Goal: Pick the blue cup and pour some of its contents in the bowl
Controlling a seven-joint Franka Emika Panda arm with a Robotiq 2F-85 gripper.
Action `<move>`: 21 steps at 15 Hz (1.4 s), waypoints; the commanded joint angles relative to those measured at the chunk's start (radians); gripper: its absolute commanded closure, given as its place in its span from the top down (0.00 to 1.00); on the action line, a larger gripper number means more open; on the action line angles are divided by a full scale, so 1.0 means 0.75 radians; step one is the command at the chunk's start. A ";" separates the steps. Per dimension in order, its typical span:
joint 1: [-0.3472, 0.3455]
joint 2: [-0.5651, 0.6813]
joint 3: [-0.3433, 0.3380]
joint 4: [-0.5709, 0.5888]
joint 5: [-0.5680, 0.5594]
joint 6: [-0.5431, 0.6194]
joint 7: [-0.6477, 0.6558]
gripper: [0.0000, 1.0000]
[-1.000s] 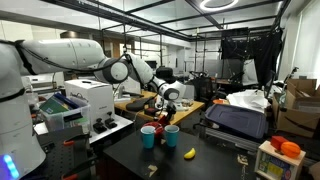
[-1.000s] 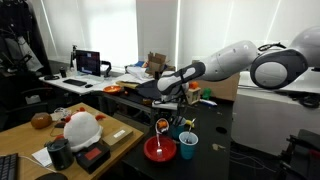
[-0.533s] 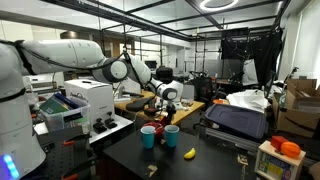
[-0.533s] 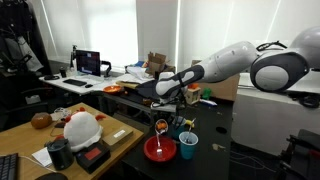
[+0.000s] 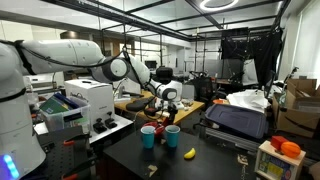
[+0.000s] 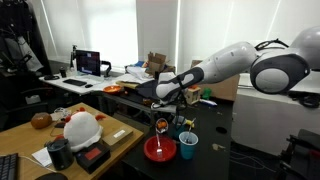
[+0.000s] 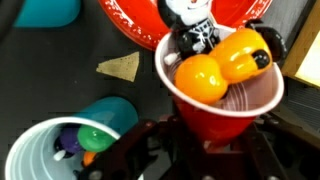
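My gripper point(image 7: 205, 150) is shut on a red cup point(image 7: 225, 100) that holds orange balls and a black-and-white toy. The cup is tilted and hangs over the near rim of the red bowl point(image 7: 140, 30). The blue cup point(image 7: 108, 112), white inside, stands on the black table beside the red cup with green and purple pieces in it. In both exterior views the gripper point(image 6: 165, 108) point(image 5: 166, 100) hangs above the red bowl point(image 6: 160, 150), with the blue cup point(image 6: 187, 146) point(image 5: 171, 135) next to it.
A banana point(image 5: 189, 153) lies on the black table near the cups. A tan scrap point(image 7: 120, 67) lies by the bowl. A teal object point(image 7: 45, 10) sits past the bowl. Cluttered desks, a printer point(image 5: 85, 100) and boxes surround the table.
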 commanded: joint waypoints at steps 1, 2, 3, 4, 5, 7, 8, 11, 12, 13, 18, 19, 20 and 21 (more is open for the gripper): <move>0.049 -0.066 -0.051 -0.126 -0.019 0.075 0.040 0.08; 0.058 -0.070 -0.061 -0.142 -0.018 0.090 0.038 0.08; 0.068 -0.077 -0.070 -0.163 -0.016 0.105 0.033 0.08; 0.078 -0.084 -0.078 -0.185 -0.014 0.119 0.027 0.08; 0.087 -0.094 -0.082 -0.210 -0.011 0.129 0.019 0.08; 0.102 -0.118 -0.085 -0.260 -0.007 0.137 0.001 0.08; 0.109 -0.130 -0.087 -0.283 -0.006 0.137 -0.004 0.08; 0.120 -0.183 -0.084 -0.362 0.000 0.138 -0.020 0.08; 0.125 -0.201 -0.088 -0.389 0.000 0.146 -0.018 0.08; 0.129 -0.222 -0.090 -0.419 -0.001 0.154 -0.019 0.08; 0.162 -0.322 -0.107 -0.587 -0.007 0.247 -0.012 0.08; 0.172 -0.341 -0.110 -0.624 -0.008 0.271 -0.012 0.08; 0.183 -0.359 -0.114 -0.663 -0.008 0.294 -0.014 0.08; 0.196 -0.375 -0.118 -0.699 -0.008 0.320 -0.012 0.08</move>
